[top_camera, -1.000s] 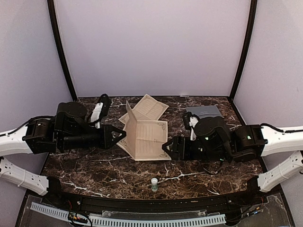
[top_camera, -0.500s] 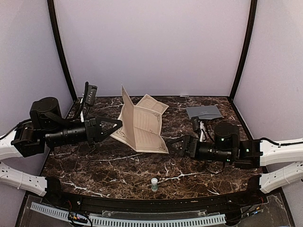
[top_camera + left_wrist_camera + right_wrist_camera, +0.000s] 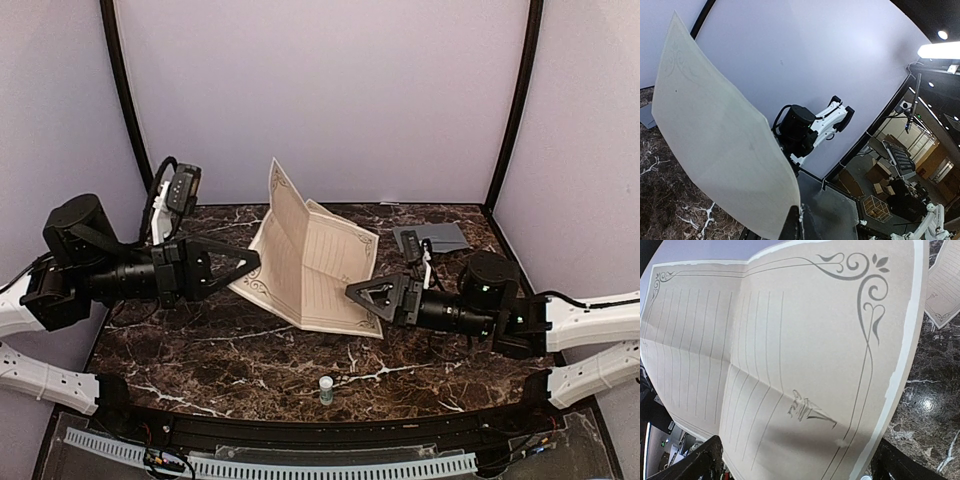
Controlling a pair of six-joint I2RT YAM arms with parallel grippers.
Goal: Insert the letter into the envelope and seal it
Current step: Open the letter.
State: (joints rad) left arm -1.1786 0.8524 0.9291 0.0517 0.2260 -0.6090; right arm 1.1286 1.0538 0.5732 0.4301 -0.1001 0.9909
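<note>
The letter, a tan lined sheet with creases and scroll borders, hangs half unfolded above the table. My left gripper is shut on its left corner; in the left wrist view the fingers pinch the blank back of the sheet. My right gripper stands open at the letter's lower right edge. In the right wrist view the printed face fills the space in front of the wide-apart jaws; contact cannot be told. The slate-grey envelope lies flat at the back right.
A second tan lined sheet lies on the marble table behind the letter. A small white tube stands near the front edge of the table. Purple walls enclose the back and both sides.
The left gripper lifted the letter up and toward the front, so it opened and stands more upright. The right gripper opened wide and rose slightly toward the sheet's lower right edge.
</note>
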